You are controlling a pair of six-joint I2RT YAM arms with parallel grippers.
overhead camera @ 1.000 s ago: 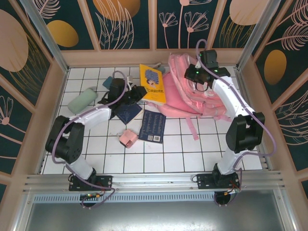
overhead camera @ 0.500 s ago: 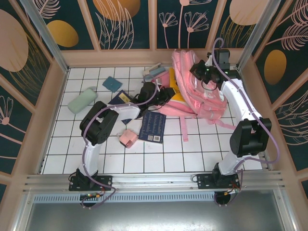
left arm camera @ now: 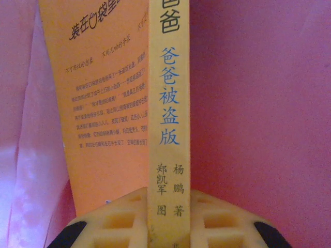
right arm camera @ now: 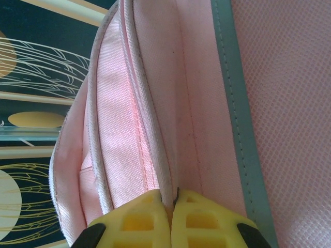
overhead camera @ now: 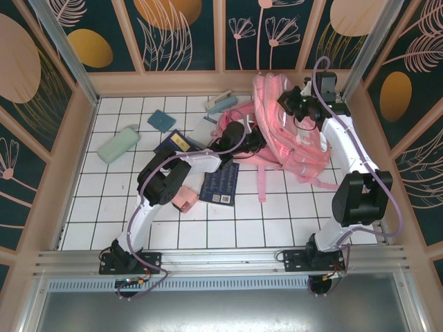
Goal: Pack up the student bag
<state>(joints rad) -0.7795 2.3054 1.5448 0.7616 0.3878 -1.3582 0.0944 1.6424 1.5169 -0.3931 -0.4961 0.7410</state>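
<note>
Well, on the left of the overhead view lie things not yet packed: a mint-green case (overhead camera: 119, 144) at mid-left, a small pink box (overhead camera: 183, 199) lower down, and a dark blue book (overhead camera: 221, 181) just right of it. My left claw (overhead camera: 243, 138) reaches to the middle of the frame, at the mouth of the student bag (overhead camera: 297, 149), which lies in the upper right of the tiled table (overhead camera: 228, 228). In its wrist view my left claw (left arm camera: 168, 206) is clamped tight on the spine of an orange book (left arm camera: 103, 103), which stands upright with pink fabric on both sides, so I judge the book is partly inside. Further right, my right claw (overhead camera: 294, 104) sits at the bag's top edge. Seen from its own wrist, my right claw (right arm camera: 170, 206) is all but closed, pinching a thin seam of the bag's fabric. To do this well, I should lift that seam up and away so the mouth gapes. Then I should push the book straight along its length with its cover flat to the bag wall, so no corner snags. I should release only once the book sits deep enough not to slide out. The thin pinch could slip, I think.
</note>
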